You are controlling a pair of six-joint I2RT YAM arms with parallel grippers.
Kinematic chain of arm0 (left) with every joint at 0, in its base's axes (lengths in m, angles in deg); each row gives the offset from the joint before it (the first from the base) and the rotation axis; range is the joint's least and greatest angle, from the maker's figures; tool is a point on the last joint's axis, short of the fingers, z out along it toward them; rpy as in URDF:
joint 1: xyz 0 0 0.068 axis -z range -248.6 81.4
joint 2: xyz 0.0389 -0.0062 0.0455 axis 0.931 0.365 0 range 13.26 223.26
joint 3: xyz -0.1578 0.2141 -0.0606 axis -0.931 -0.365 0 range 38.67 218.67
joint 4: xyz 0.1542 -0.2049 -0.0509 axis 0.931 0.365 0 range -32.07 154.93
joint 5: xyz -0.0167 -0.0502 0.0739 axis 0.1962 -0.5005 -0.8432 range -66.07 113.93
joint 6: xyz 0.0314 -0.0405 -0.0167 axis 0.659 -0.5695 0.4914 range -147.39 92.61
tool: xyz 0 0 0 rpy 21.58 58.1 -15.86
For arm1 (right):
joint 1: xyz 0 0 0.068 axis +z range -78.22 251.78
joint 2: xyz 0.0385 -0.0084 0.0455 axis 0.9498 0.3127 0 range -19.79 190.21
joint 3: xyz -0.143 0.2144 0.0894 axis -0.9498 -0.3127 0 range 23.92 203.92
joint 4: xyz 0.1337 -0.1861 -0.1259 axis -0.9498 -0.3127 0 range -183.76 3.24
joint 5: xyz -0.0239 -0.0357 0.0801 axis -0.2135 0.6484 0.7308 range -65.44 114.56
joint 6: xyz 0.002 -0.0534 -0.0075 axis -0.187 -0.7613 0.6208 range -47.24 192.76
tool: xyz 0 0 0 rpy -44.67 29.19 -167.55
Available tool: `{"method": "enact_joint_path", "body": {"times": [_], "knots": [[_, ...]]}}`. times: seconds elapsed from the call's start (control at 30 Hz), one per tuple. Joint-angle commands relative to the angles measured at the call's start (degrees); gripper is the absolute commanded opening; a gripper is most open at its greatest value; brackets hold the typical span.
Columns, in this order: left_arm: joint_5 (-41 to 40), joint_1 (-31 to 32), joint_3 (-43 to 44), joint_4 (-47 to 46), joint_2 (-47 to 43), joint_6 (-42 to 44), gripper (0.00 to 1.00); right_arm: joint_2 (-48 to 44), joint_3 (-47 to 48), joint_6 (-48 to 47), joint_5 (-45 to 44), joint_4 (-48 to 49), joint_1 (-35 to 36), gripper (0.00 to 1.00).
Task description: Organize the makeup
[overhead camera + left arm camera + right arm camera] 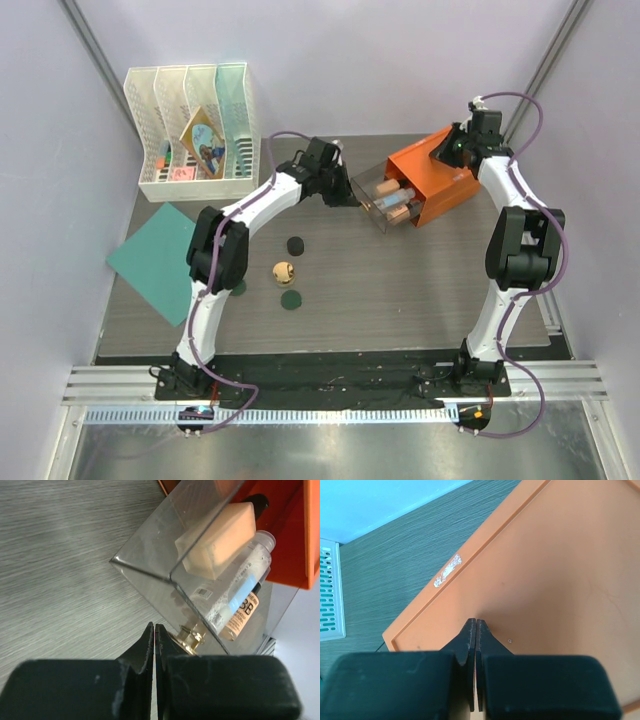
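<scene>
Closest to us, the black fingers of the left gripper (155, 630) were pressed together on nothing, tips just beside the gold knob (192, 639) of the clear plastic drawer (150, 545) pulled out of the orange drawer box (440, 185). That arm reached in from the box's left, elbow bent. In the drawer lay a peach bottle with black cap (217, 542) and a clear tube (240, 587). The right gripper (476, 622), likewise closed and empty, pointed down at the box's top. A tan round compact (284, 271) and a dark-green disc (291, 299) lay well apart from the box, to its near left.
</scene>
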Motion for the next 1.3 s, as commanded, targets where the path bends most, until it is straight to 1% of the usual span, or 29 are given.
{"method": "enact_joint_path", "body": {"times": [0.0,0.1,0.3,0.47,0.5,0.53,0.6,0.7,0.73,0.83,0.97,1.0,1.13,1.27], "knots": [[4.12,0.83,6.39,-0.44,1.73,-2.11,0.0,10.88,-6.88,-3.55,-7.93,-20.51,-0.21,0.01],[5.88,1.18,8.68,-2.63,4.1,-4.04,0.0,10.97,-6.79,-3.55,-7.84,-20.51,-0.21,0.01],[9.92,2.05,13.43,-10.45,9.1,-9.66,0.0,10.97,-6.88,-3.46,-7.84,-20.42,-0.3,0.01],[12.91,2.67,18.79,-16.08,14.82,-16.34,0.0,11.06,-6.88,-3.37,-7.49,-20.42,-0.21,0.01],[13.61,2.85,19.32,-19.22,15.87,-17.57,0.0,11.06,-6.88,-3.37,-7.58,-20.42,-0.21,0.01],[14.05,2.93,19.85,-20.82,17.62,-20.54,0.0,11.06,-6.96,-3.37,-7.49,-20.42,-0.21,0.01],[14.93,3.11,22.04,-24.42,20.7,-23.37,0.0,11.06,-6.96,-3.37,-7.4,-20.34,-0.21,0.01],[16.07,3.37,26.53,-25.84,23.44,-26.37,0.0,11.14,-6.88,-3.28,-7.22,-20.42,-0.21,0.01],[16.25,3.46,27.23,-27.85,24.23,-26.81,0.0,11.14,-6.88,-3.28,-7.05,-20.42,-0.21,0.01],[16.25,3.73,27.5,-31.73,24.85,-29.44,0.01,11.23,-7.05,-3.37,-7.14,-20.42,-0.21,0.01],[16.43,3.46,26.19,-31.21,23.45,-29.19,0.01,11.23,-6.96,-3.19,-6.87,-20.42,-0.21,0.01],[16.6,3.38,25.14,-31.03,22.92,-28.4,0.01,11.32,-6.88,-3.28,-6.87,-20.42,-0.21,0.01],[15.29,2.41,15.32,-32.08,18.53,-27.6,0.03,11.06,-7.05,-3.28,-6.96,-20.42,-0.21,0.01],[15.29,1.18,12.74,-29.46,16.94,-27.25,0.08,10.88,-7.14,-3.19,-6.96,-20.42,-0.21,0.01]]}}
